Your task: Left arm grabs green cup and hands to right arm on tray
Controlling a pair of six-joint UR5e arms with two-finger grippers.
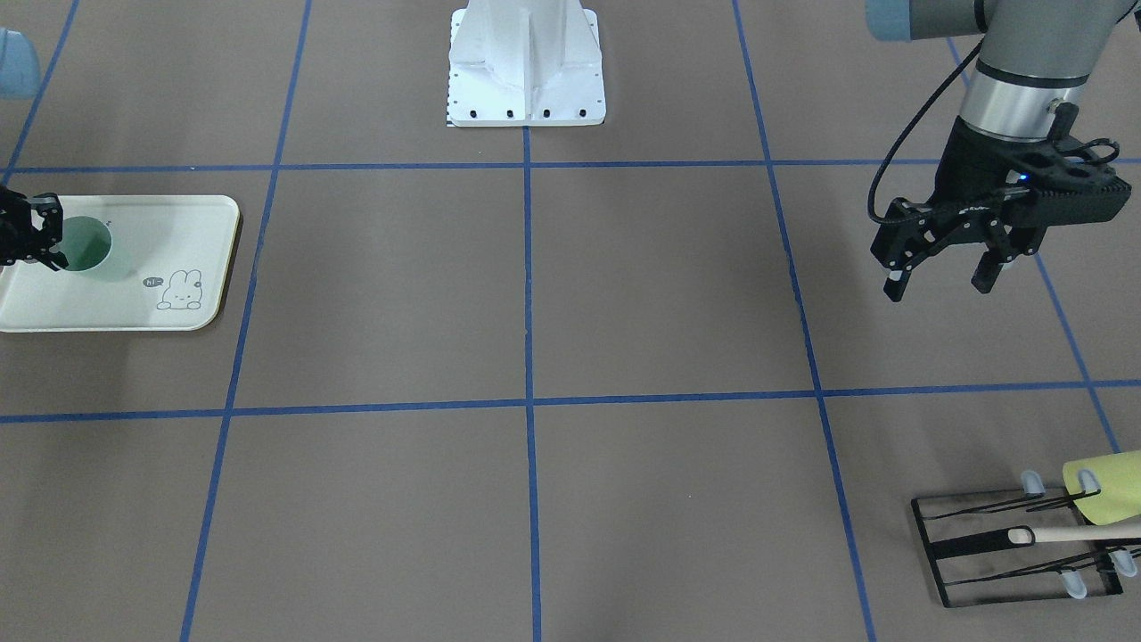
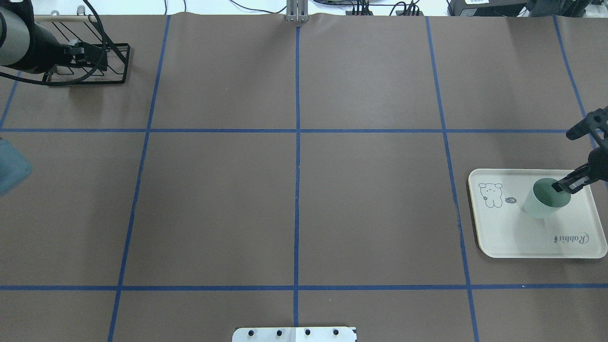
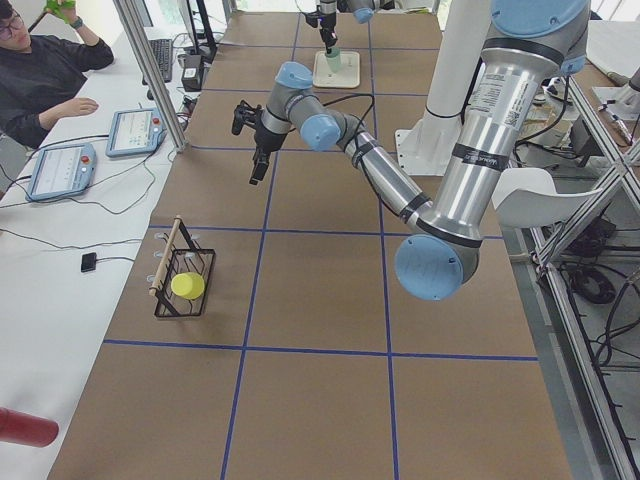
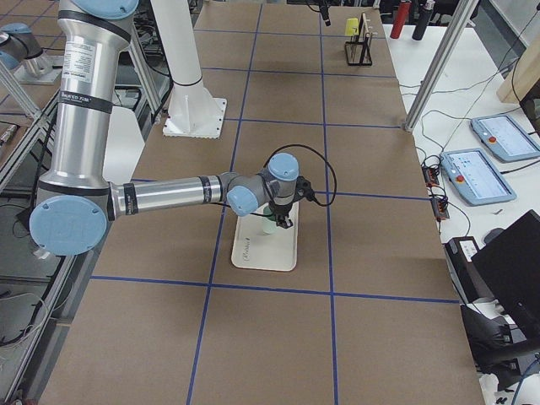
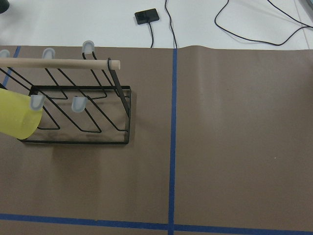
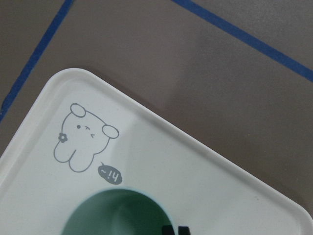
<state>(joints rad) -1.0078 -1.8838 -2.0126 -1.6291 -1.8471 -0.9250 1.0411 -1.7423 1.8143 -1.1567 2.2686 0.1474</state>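
Over at the table's far corner on the robot's left, the wire rack sits with a yellow-green cup on its prongs and a wooden dowel across the top. Near it hangs the left gripper, fingers spread wide, nothing between them. The left arm is out of the play, I'd say.

Moving along, it's brown table and blue tape lines across the middle.

And here's the action, at the table's end on the robot's right. The tray lies flat by that edge, and the green cup stands on it, upright, mouth up, beside the bunny drawing.

The right arm reaches out low, and the right gripper points straight down onto the cup's lip. In the wrist view two dark tips sit close together at the rim. So the fingers look pressed together on the cup's wall, though only the very tips show, so that's my reading.

Here's the relation that counts. The cup's long axis is vertical, directly beneath the right fingers, while the left fingers are well apart, toward the opposite end.

My call: hand-over made, cup placed. What remains is for the right fingers to let go and lift straight up along that axis; a sideways drag could tip it.
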